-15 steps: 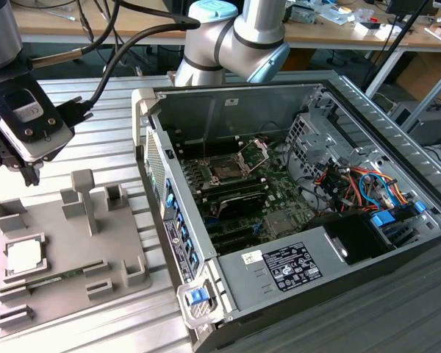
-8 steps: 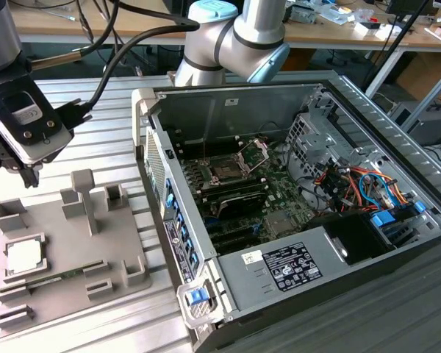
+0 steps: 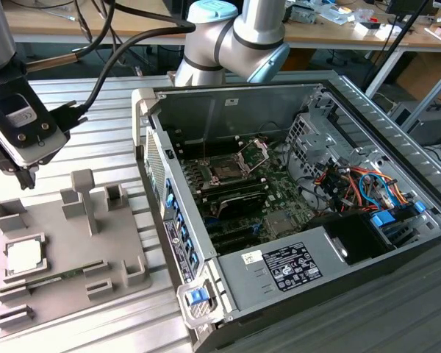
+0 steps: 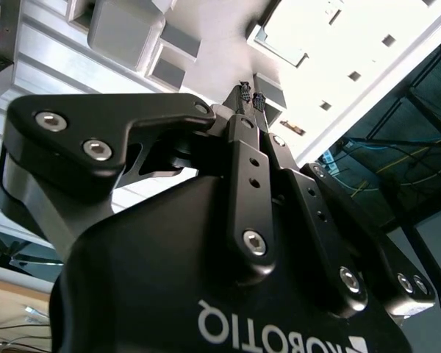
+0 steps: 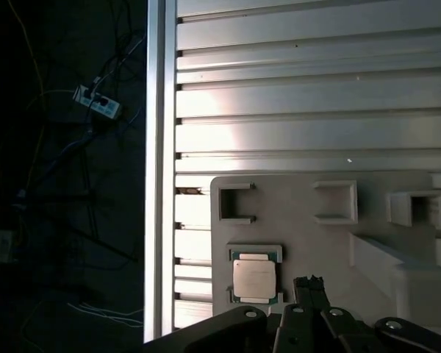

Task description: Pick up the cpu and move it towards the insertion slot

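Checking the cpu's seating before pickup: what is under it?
The cpu lies in a recess of the grey holder plate, which rests on the ribbed aluminium table. The recess floor beneath the chip is covered, so unseen.

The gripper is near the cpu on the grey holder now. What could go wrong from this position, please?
1. The gripper looks shut and is off to one side of the cpu, not above it; coming down like this, it might hit the chip or the grey holder.
2. The insertion slot lies inside the computer case, behind its raised wall; a low carry could strike that wall.
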`<state>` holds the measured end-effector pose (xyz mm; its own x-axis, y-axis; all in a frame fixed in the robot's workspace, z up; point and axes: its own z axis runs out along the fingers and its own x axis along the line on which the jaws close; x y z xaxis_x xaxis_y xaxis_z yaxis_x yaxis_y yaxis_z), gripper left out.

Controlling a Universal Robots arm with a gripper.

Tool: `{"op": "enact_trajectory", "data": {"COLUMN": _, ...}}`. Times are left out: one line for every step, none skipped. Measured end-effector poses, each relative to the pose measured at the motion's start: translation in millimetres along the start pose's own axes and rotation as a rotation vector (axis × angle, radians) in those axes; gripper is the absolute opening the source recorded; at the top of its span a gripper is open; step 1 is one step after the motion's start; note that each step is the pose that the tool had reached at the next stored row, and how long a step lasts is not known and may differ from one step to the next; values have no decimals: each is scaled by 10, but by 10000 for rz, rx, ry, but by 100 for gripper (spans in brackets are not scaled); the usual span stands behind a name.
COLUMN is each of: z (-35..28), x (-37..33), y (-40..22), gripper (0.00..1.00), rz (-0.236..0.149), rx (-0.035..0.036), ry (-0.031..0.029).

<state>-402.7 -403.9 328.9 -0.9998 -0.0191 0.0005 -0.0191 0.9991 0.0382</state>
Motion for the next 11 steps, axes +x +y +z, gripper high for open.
{"op": "enact_trajectory", "data": {"z": 2, "x": 5, "y": -1, "gripper": 11, "rz": 0, "rx": 0, "ry": 0}}
{"op": "enact_trajectory", "data": {"z": 4, "x": 12, "y": -2, "gripper": 11, "rz": 0, "rx": 0, "ry": 0}}
{"op": "enact_trajectory", "data": {"z": 5, "x": 15, "y": -2, "gripper": 11, "rz": 0, "rx": 0, "ry": -1}}
{"op": "enact_trajectory", "data": {"z": 6, "x": 19, "y": -3, "gripper": 11, "rz": -1, "rx": 0, "ry": -1}}
{"op": "enact_trajectory", "data": {"z": 7, "x": 22, "y": -4, "gripper": 11, "rz": 0, "rx": 0, "ry": 0}}
{"op": "enact_trajectory", "data": {"z": 7, "x": 26, "y": -4, "gripper": 11, "rz": 0, "rx": 0, "ry": 0}}
{"op": "enact_trajectory", "data": {"z": 9, "x": 31, "y": -5, "gripper": 11, "rz": 0, "rx": 1, "ry": 0}}
{"op": "enact_trajectory", "data": {"z": 10, "x": 35, "y": -6, "gripper": 11, "rz": -1, "rx": 0, "ry": 1}}
{"op": "enact_trajectory", "data": {"z": 11, "x": 38, "y": -7, "gripper": 11, "rz": 0, "rx": 0, "ry": 1}}
{"op": "enact_trajectory", "data": {"z": 13, "x": 42, "y": -8, "gripper": 11, "rz": 0, "rx": 0, "ry": 0}}
{"op": "enact_trajectory", "data": {"z": 14, "x": 44, "y": -9, "gripper": 11, "rz": 0, "rx": 0, "ry": 0}}
